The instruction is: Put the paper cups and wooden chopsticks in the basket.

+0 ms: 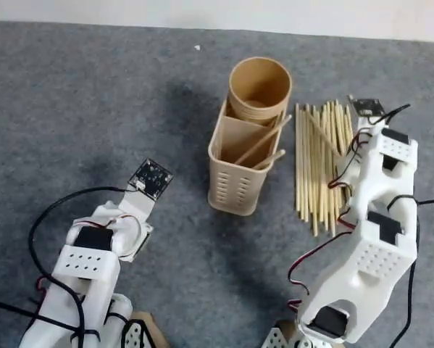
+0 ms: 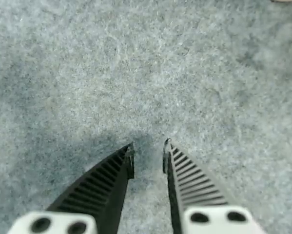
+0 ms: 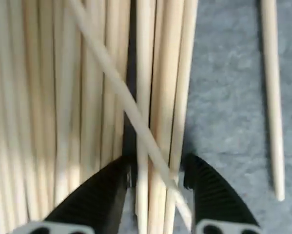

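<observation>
High view has the grey felt-like surface (image 1: 93, 94) with the tan basket (image 1: 235, 188) standing about mid-way. A big pile of wooden chopsticks (image 1: 318, 159) lies just beside it. Stacked paper cups (image 1: 259, 87) sit in its far compartment, with two loose sticks (image 1: 264, 145) leaning in the next one. The right gripper (image 3: 157, 168) is spread, straddling a few chopsticks. The left gripper (image 2: 148, 156) is slightly parted over bare surface, holding nothing.

Paper cups (image 1: 259, 87) stand in the basket (image 1: 235, 187), chopsticks (image 1: 319, 165) just beside
</observation>
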